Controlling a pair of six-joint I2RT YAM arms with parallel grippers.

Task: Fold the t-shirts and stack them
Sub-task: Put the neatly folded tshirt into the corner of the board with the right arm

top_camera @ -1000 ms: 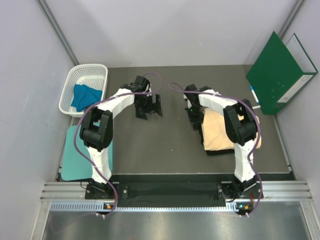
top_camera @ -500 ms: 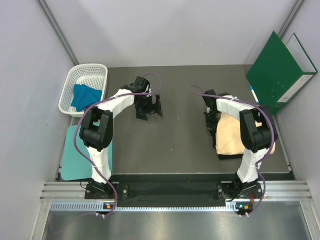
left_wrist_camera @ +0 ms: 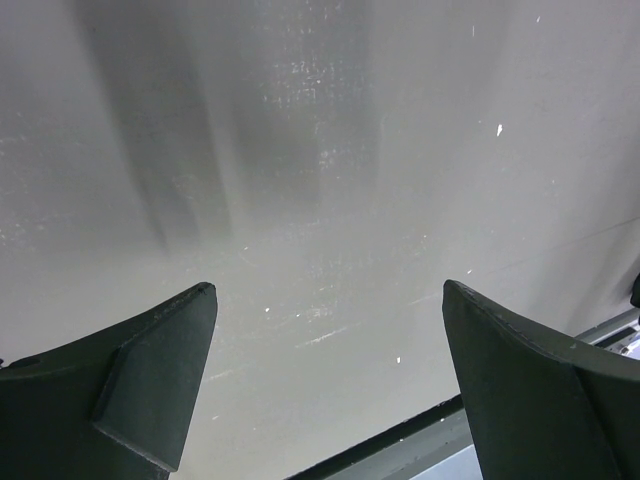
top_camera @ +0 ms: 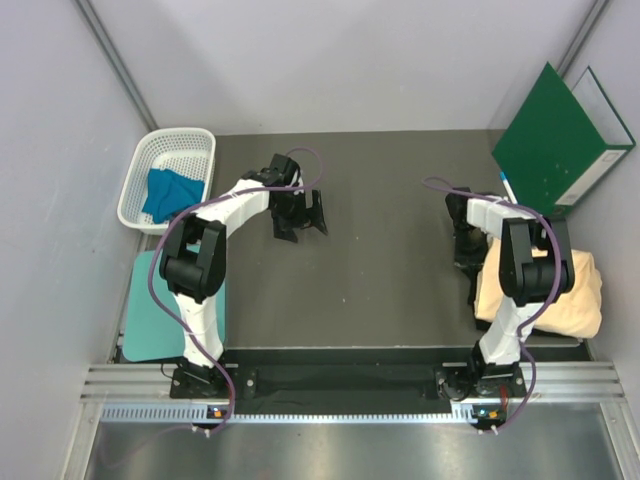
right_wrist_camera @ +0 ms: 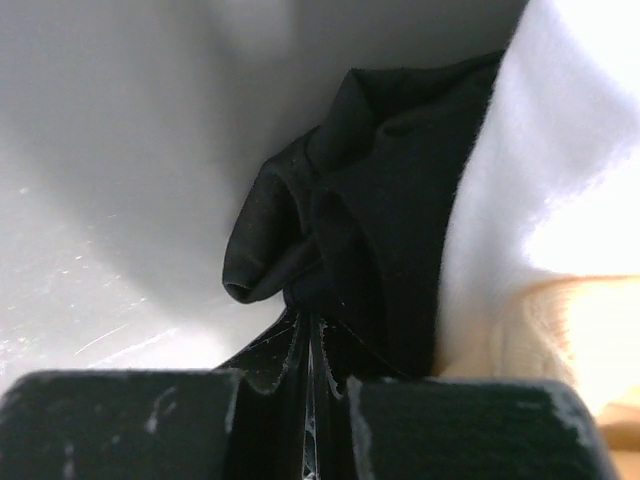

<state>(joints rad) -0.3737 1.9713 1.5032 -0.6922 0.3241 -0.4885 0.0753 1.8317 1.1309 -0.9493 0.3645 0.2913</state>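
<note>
Jaws: right gripper [right_wrist_camera: 310,335] pinched tight on dark t-shirt [right_wrist_camera: 380,190], white t-shirt [right_wrist_camera: 540,150] alongside; left gripper [left_wrist_camera: 325,330] spread wide above table [left_wrist_camera: 330,150].

- The table [top_camera: 380,280] has a dark grey matt top, with fine scratches and specks visible in the left wrist view.
- Pale grey walls close it in: the far wall [top_camera: 340,70], the left wall [top_camera: 50,230] and the right wall [top_camera: 622,60].
- Thin metal strips [top_camera: 113,60] run down the two far corners.
- An aluminium rail [top_camera: 130,380] lines the near edge, with a brushed metal sheet [top_camera: 340,450] nearer still.
- A white basket [top_camera: 137,170] stands far left, and a teal board [top_camera: 145,315] lies near left.
- A green folder [top_camera: 555,140] leans far right.
- The light is even and soft, and the shadows are faint.
</note>
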